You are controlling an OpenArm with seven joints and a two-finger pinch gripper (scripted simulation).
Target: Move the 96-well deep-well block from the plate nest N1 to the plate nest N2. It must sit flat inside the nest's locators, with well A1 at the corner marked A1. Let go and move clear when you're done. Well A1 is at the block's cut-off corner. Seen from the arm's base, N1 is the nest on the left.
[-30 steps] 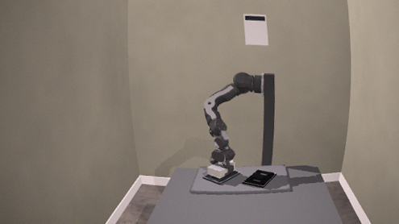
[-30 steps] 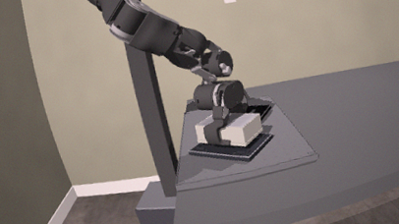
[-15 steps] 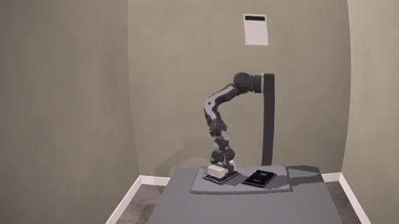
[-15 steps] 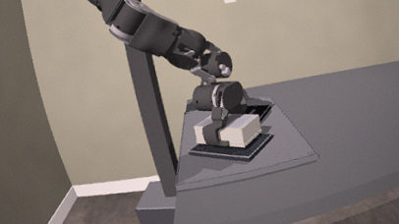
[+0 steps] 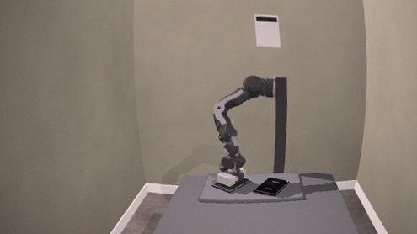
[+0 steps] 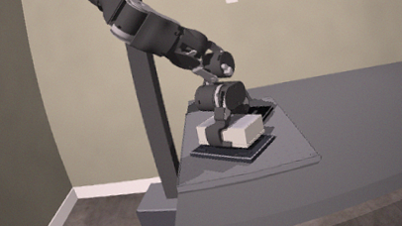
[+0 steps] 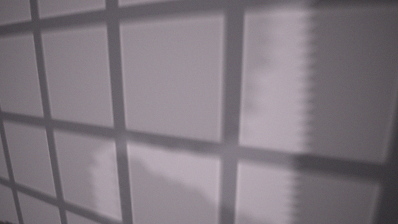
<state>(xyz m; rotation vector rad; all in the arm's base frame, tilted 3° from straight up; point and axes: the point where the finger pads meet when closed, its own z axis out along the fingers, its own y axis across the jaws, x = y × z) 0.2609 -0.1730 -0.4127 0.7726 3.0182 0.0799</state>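
The white deep-well block (image 5: 225, 179) (image 6: 246, 129) is on the dark plate nest (image 5: 224, 187) (image 6: 254, 151) that lies to the left in the top view and nearer in the exterior view. I cannot tell whether it rests in the nest or hangs just above it. My gripper (image 5: 236, 175) (image 6: 221, 129) reaches down over the block and is shut on it across its short width. The wrist view is filled by the block's well grid (image 7: 170, 75), seen close up. The other dark nest (image 5: 272, 185) (image 6: 264, 111) lies empty beside it. The cut-off corner and the A1 mark are too small to make out.
Both nests lie on a raised grey mat (image 5: 208, 196) (image 6: 294, 150) at the back of the grey table (image 5: 251, 222) (image 6: 370, 124). The arm's dark mounting pillar (image 5: 279, 124) (image 6: 153, 122) stands just behind the mat.
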